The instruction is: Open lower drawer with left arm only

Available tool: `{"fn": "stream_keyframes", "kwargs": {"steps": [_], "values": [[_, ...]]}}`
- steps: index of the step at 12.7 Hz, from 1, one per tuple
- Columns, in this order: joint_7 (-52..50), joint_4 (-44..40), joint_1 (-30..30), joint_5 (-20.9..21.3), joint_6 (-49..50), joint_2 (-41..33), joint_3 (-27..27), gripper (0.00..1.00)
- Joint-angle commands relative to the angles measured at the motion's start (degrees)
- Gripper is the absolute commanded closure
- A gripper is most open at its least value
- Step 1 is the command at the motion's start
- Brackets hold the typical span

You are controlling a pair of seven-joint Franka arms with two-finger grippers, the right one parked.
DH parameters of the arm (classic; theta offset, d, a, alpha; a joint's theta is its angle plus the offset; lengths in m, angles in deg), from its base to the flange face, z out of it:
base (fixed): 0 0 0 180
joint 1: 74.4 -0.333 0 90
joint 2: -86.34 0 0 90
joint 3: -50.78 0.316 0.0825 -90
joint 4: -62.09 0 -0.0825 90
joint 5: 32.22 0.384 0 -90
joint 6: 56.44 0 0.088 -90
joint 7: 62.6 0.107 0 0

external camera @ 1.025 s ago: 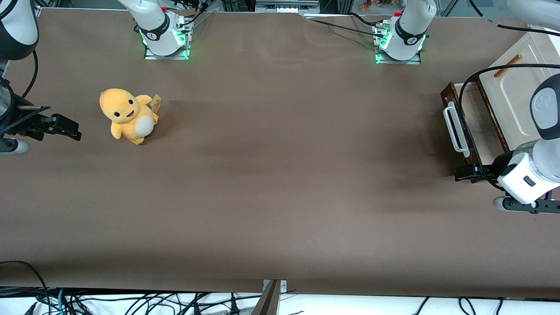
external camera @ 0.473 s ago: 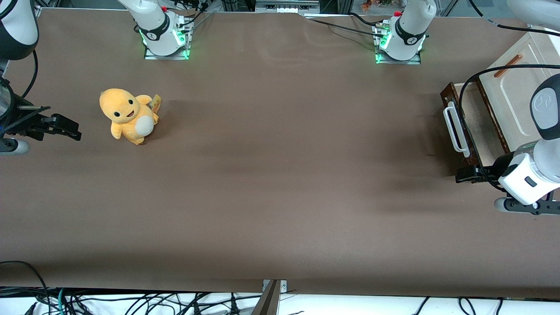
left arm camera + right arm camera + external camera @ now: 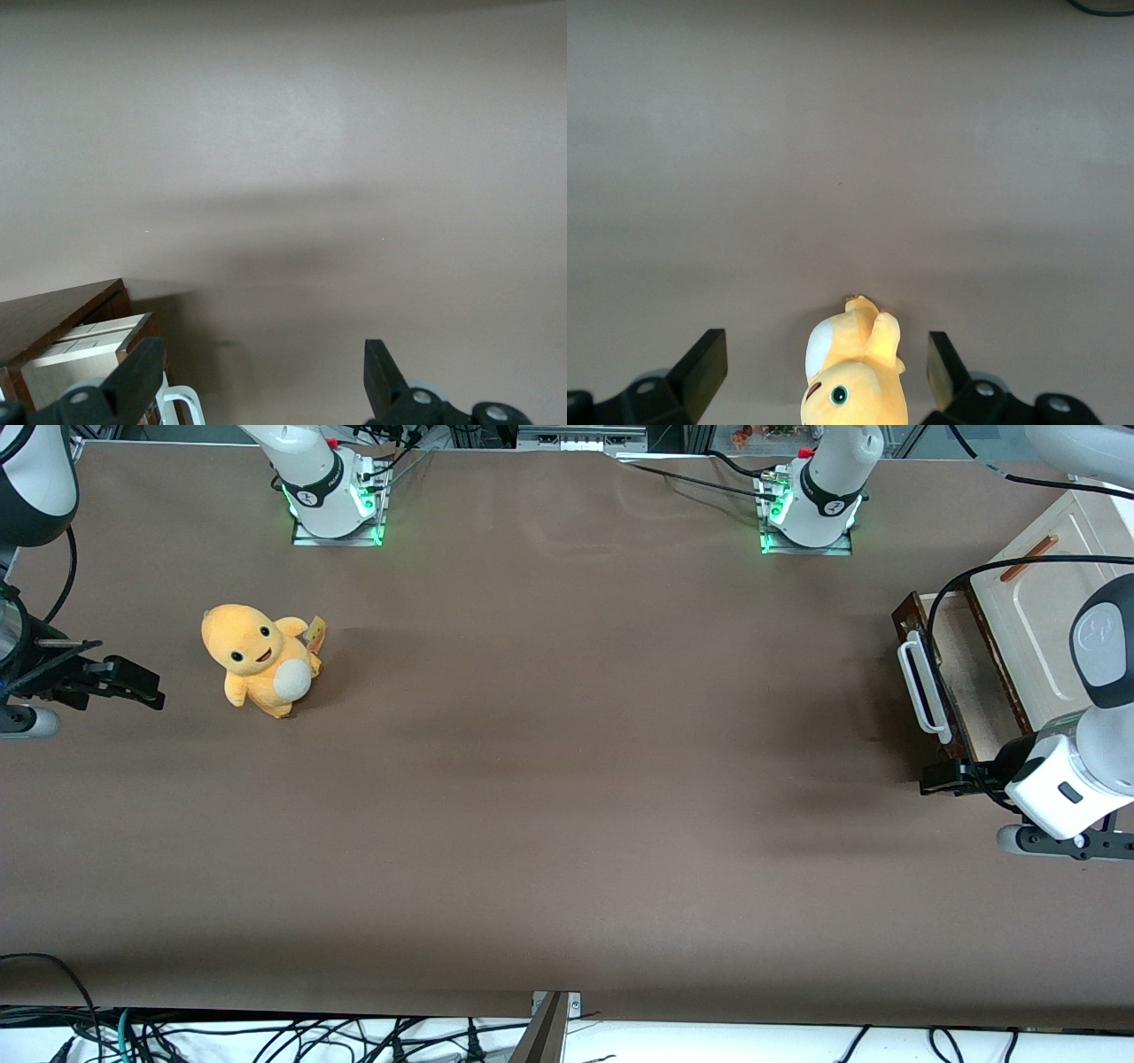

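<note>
Only the tips of the gripper (image 3: 261, 381) fingers (image 3: 142, 372) make it into the wrist view, spread wide, rest cropped off. Same for the lower drawer (image 3: 66, 341) beside them: just one corner and a bit of white handle (image 3: 182, 403). From the front, left arm (image 3: 1076, 779) covers the drawer's nearest corner.

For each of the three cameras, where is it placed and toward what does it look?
Front view: high above the table, looking down; shows the left arm, its open tool beside the lower drawer.
Left wrist view: on the working wrist, facing the table; fingertips, drawer shared with front.
Right wrist view: on the parked wrist; plush toy, shared with front.
</note>
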Motion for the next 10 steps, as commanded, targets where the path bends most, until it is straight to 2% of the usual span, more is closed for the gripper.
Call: {"fn": "stream_keyframes", "kwargs": {"steps": [1, 10], "values": [[1.3, 0.4, 0.2, -0.6, -0.2, -0.3, 0.3, 0.0], [1.3, 0.3, 0.3, -0.7, -0.2, -0.3, 0.1, 0.0]]}}
